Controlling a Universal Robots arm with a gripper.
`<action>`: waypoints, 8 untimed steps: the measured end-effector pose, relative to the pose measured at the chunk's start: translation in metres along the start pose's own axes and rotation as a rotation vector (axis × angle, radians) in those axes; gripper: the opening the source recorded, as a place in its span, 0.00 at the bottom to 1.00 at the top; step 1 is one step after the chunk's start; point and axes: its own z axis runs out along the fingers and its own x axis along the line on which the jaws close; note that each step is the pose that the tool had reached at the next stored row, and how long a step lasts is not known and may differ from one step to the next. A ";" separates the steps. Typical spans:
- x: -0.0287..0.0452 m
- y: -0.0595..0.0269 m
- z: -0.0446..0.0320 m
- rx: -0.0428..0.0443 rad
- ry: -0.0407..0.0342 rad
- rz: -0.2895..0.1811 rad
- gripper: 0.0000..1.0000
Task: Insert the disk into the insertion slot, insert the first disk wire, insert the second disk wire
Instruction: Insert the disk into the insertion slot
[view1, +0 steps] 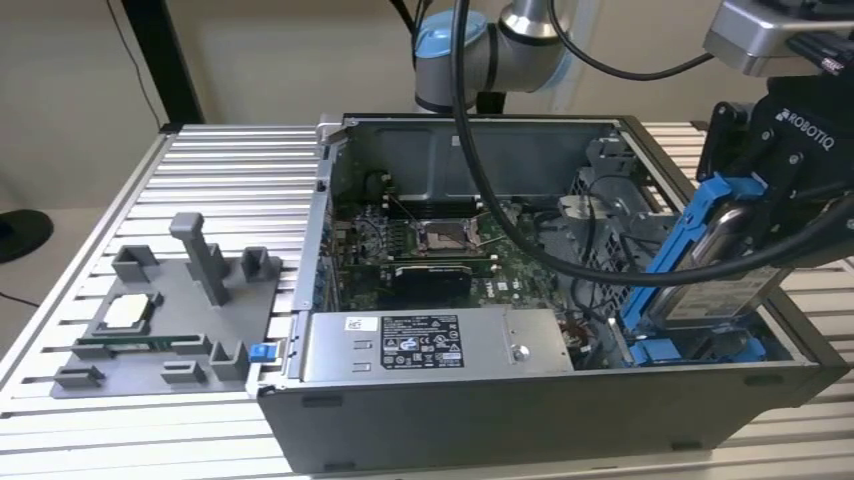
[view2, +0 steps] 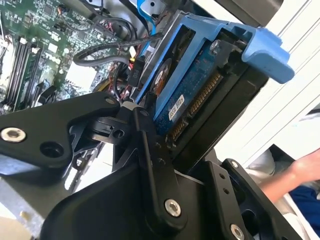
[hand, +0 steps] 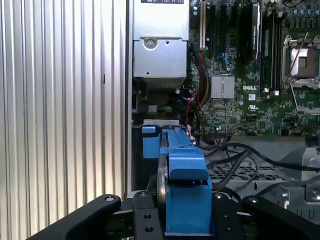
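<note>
Blue-framed disk (view1: 727, 290): raised at the computer case's (view1: 534, 420) corner on the exterior view's right, standing steeply tilted with its labelled silver face showing.
Gripper (hand: 187, 215): above that same corner of the case.
Fingers (hand: 145, 222): closed on the disk, one black finger on each side, with the upper, tabbed end of the frame between them.
Insertion slot (view1: 694, 350): grey bay inside that corner with blue pieces at its mouth. The disk's lower end is at the mouth; whether it has entered cannot be told.
Edges: the case wall runs close beside the disk. Black cables (hand: 250, 155) lie just inward of the bay, and the grey power supply (view1: 427, 345) is alongside it.
Open room: the case is open-topped, with free space above the bay.
Worktop (view1: 200, 170): ribbed metal, carrying the case.
</note>
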 end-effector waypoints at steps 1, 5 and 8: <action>0.0000 0.0001 0.0015 0.0000 -0.0009 0.000 0.00; 0.0000 -0.0001 0.0075 -0.0002 -0.0060 0.000 0.00; 0.0001 -0.0003 0.0129 -0.0001 -0.0107 0.000 0.00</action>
